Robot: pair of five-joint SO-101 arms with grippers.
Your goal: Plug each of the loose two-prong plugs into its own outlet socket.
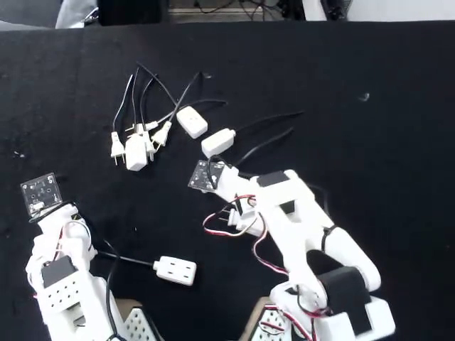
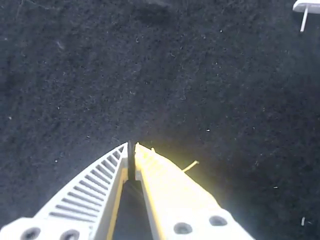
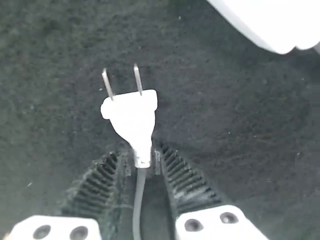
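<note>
Handling first: the two-prong plug (image 3: 131,115) is a small, light moulded piece, rigid in the body. Its two thin metal prongs (image 3: 137,79) could likely bend if pushed in crooked, and a limp cord (image 3: 137,200) will drag behind it. The right gripper (image 3: 140,159) has its jaws pinching the narrow neck where cord meets body, with the prongs pointing away from the wrist over the black surface (image 1: 341,85). That hold looks slender. The plug may pivot under insertion force, so a grasp on the wider flat body would probably be steadier. In the high view a white outlet socket (image 1: 218,142) lies just beside this gripper, a second socket (image 1: 192,121) is near it, and a third socket (image 1: 175,270) sits well apart, near the left arm. More loose plugs (image 1: 116,147) lie bunched together farther off. The left gripper (image 2: 132,150) has its jaws pressed together on nothing, over bare surface.
</note>
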